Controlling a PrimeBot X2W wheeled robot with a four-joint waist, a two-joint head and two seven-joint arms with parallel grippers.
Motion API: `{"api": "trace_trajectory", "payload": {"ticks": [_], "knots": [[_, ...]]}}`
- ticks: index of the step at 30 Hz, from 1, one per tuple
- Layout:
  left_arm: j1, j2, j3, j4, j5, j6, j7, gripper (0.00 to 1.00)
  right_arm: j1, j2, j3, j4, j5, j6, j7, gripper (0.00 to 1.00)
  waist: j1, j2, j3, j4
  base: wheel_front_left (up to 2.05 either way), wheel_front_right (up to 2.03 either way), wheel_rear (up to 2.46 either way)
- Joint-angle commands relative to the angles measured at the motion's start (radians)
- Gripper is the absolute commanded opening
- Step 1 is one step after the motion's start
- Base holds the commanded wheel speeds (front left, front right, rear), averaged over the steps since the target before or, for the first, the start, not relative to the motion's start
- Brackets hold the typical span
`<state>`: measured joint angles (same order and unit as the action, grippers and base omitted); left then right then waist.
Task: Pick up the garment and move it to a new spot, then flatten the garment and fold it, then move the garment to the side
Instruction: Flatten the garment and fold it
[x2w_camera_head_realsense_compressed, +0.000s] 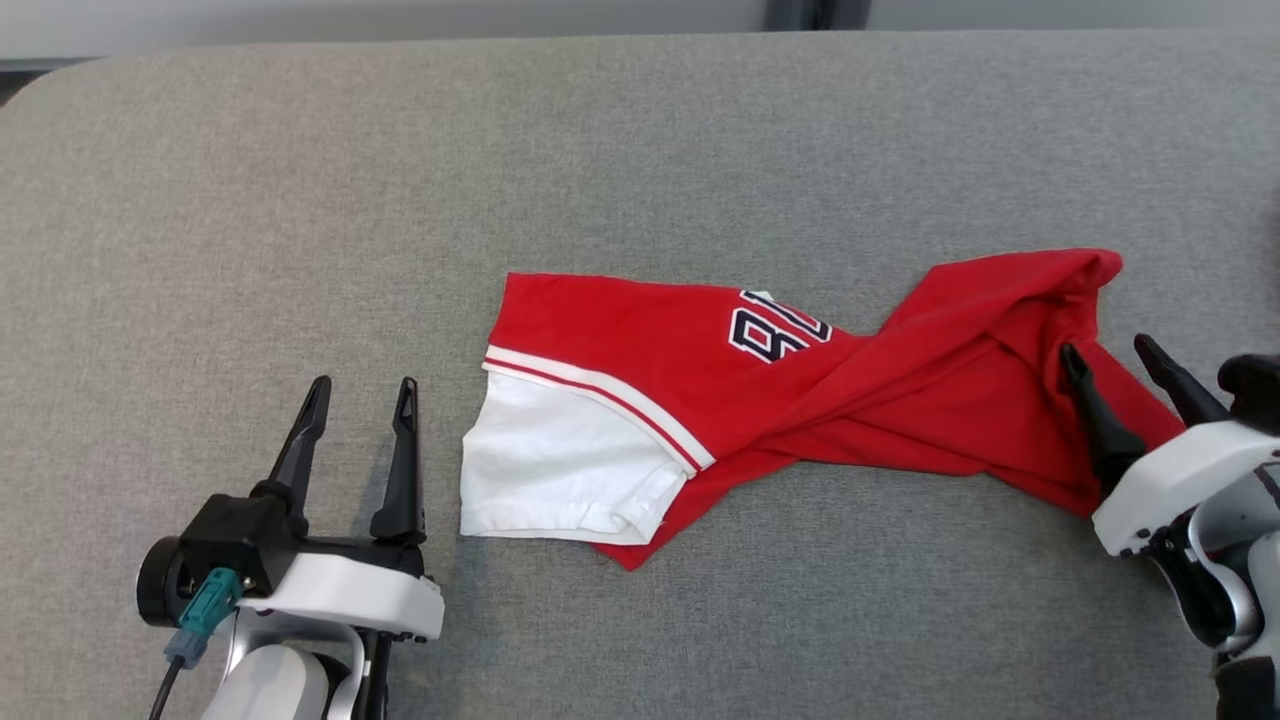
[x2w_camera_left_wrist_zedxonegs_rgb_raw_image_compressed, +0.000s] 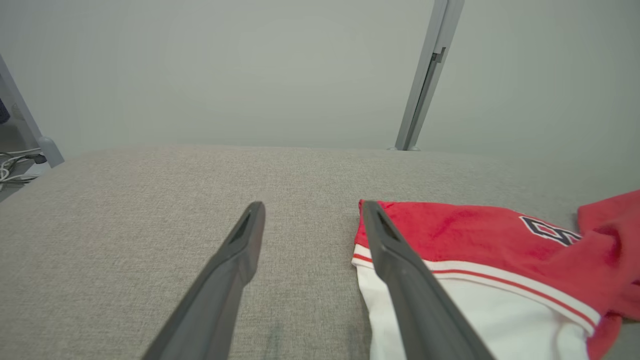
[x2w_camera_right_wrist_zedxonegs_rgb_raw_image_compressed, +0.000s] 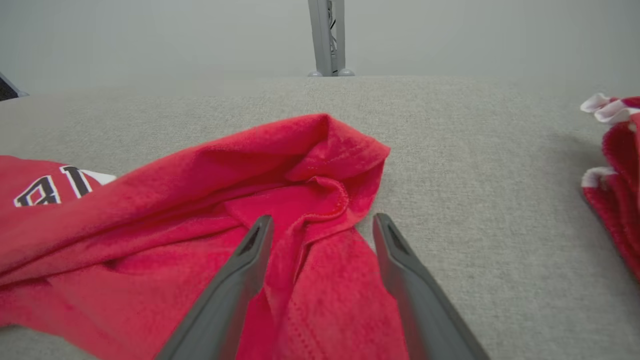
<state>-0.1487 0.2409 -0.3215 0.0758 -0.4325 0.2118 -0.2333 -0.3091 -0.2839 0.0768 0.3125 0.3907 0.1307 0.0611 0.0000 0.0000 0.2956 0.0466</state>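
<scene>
Plainly, the red shirt (x2w_camera_head_realsense_compressed: 800, 400) lay twisted across the middle of the grey padded surface (x2w_camera_head_realsense_compressed: 640, 150), with its white sleeve (x2w_camera_head_realsense_compressed: 550, 470) flat at the robot's left end and a bunched, rolled-over red end at the right. The left gripper (x2w_camera_head_realsense_compressed: 363, 385) stood just beside the sleeve, fingers spread and empty, touching no cloth. The right gripper (x2w_camera_head_realsense_compressed: 1106, 348) hung over the bunched end, fingers likewise spread, with red folds lying between them but nothing pinched. The likeliest trouble was at that right end: the cloth was doubled over itself there, so closing could take several layers at once, and a lift would then carry the twist along rather than let the shirt fall open. On the left, fingers coming in from the side might shove the sleeve edge into a wrinkle instead of sliding under it. A second heap of red and white cloth (x2w_camera_right_wrist_zedxonegs_rgb_raw_image_compressed: 615, 165) sat off to the right, near enough that a wide swing could snag it.
</scene>
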Motion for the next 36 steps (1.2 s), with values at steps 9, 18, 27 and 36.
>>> {"api": "trace_trajectory", "payload": {"ticks": [9, 18, 27, 36], "knots": [[-0.056, -0.023, 0.001, 0.043, 0.01, -0.02, -0.023, 1.0, -0.149, -0.057, 0.104, 0.181, 0.033, 0.0, 0.009, 0.44, 0.0, 0.0, 0.051, 0.034, 0.0, 0.0, 0.0], [-0.053, -0.022, 0.014, 0.059, 0.016, -0.029, -0.031, 1.0, -0.137, -0.065, 0.114, 0.184, 0.08, 0.0, -0.055, 0.0, 0.0, 0.0, 0.035, -0.003, 0.0, 0.0, 0.0], [-0.029, -0.012, 0.028, 0.054, 0.021, -0.027, -0.032, 1.0, -0.019, -0.042, 0.122, -0.081, 0.111, 0.0, -0.089, 0.0, 0.0, 0.0, 0.004, -0.054, 0.0, 0.0, 0.0], [-0.025, -0.006, 0.026, 0.049, 0.018, -0.025, -0.032, 1.0, 0.113, -0.014, 0.064, -0.387, 0.117, 0.0, -0.015, 0.0, 0.0, 0.0, -0.006, -0.086, 0.0, 0.0, 0.0]]}}
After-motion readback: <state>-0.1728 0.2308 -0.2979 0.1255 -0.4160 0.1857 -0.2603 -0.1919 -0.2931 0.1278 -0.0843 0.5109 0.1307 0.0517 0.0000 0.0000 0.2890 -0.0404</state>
